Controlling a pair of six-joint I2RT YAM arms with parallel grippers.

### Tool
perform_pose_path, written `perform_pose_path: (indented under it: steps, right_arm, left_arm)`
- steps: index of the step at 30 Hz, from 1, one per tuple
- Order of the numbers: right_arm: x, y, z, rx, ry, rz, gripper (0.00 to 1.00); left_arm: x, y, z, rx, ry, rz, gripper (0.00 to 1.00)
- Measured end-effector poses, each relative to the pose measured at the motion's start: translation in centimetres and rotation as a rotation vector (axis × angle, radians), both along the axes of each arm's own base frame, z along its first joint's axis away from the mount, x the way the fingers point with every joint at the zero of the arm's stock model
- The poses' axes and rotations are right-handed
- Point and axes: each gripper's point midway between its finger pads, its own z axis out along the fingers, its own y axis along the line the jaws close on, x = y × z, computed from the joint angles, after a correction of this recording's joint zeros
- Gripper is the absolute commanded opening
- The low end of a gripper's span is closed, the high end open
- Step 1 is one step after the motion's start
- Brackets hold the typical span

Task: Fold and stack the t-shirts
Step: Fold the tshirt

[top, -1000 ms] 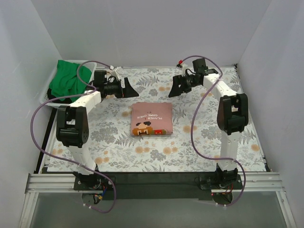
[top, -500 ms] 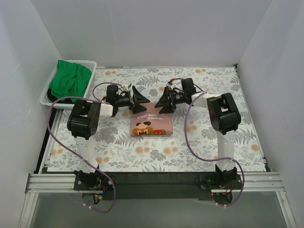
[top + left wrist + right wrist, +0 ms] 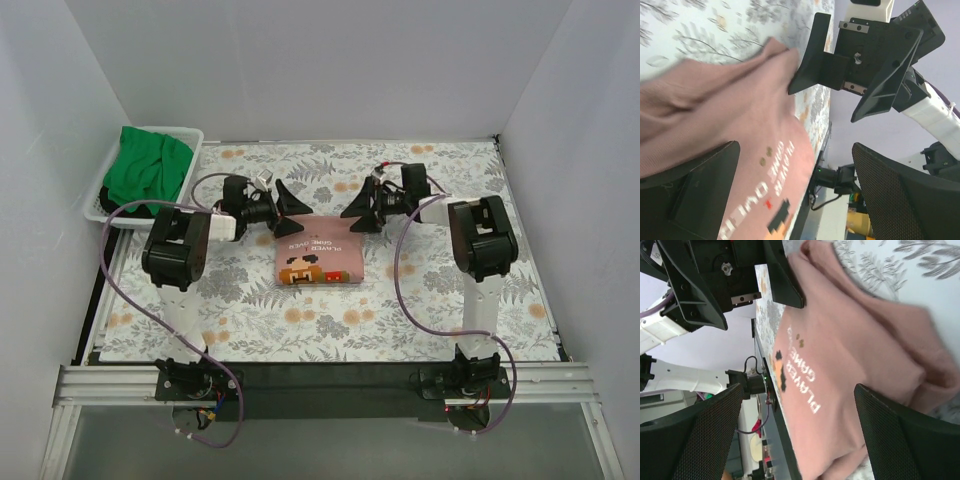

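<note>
The salmon-pink t-shirt (image 3: 318, 250) lies folded into a small square on the floral cloth, print up. The green t-shirt (image 3: 146, 168) is bunched in the white basket (image 3: 192, 135) at the back left. My left gripper (image 3: 292, 212) is open at the pink shirt's far left corner, low over it. My right gripper (image 3: 358, 213) is open at the far right corner, facing the left one. In the left wrist view the pink shirt (image 3: 740, 135) lies between the open fingers (image 3: 905, 200). In the right wrist view the shirt (image 3: 850, 355) likewise lies between open fingers (image 3: 695, 435).
The grey-and-orange floral cloth (image 3: 440, 290) covers the table. White walls enclose the back and both sides. The basket stands against the left wall. Purple cables loop beside each arm.
Both arms came down from the back of the table to the pink shirt's far edge. In the last half second the right gripper shifted slightly right and back.
</note>
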Motion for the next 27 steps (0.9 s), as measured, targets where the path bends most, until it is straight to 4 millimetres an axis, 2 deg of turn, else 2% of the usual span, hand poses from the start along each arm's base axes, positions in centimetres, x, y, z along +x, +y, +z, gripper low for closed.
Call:
perform_pose_path:
  steps: [2,6,8,9,11,14,18,20,23,27]
  right_arm:
    - [-0.9,-0.2,1.9,-0.005,-0.020,-0.014,0.98]
    - [-3.5,0.7,7.8,0.032,-0.128,0.005,0.98]
    - [-5.3,1.7,9.5,0.055,-0.166,0.032,0.98]
    - [-6.1,2.2,9.8,0.063,-0.172,0.048,0.98]
    - [-7.5,3.3,9.1,0.066,-0.160,0.075,0.98]
    - [-9.4,4.3,5.9,0.040,-0.065,0.106,0.98]
    - [-10.3,3.7,0.6,-0.019,0.076,0.088,0.98]
    - [-10.4,3.1,-1.0,-0.040,0.112,0.072,0.98]
    - [-10.1,2.3,-1.5,-0.034,0.130,0.057,0.98]
    - [-9.3,1.6,-0.6,-0.031,0.106,0.027,0.98]
  left_arm:
    - [-1.0,0.2,1.8,-0.007,-0.025,-0.004,0.95]
    - [-4.2,0.5,7.5,-0.041,-0.112,-0.020,0.96]
    - [-6.0,0.0,9.4,-0.061,-0.159,-0.040,0.96]
    - [-6.9,-0.4,9.7,-0.069,-0.165,-0.054,0.96]
    - [-8.5,-1.4,9.1,-0.075,-0.145,-0.084,0.96]
    - [-10.0,-2.7,6.1,-0.061,-0.046,-0.122,0.96]
    - [-10.3,-2.6,1.4,-0.019,0.088,-0.108,0.96]
    - [-10.4,-2.3,-0.6,0.003,0.140,-0.096,0.97]
    - [-10.2,-2.0,-1.0,0.002,0.140,-0.107,0.97]
    - [-10.5,-2.0,-0.1,0.016,0.104,-0.131,0.97]
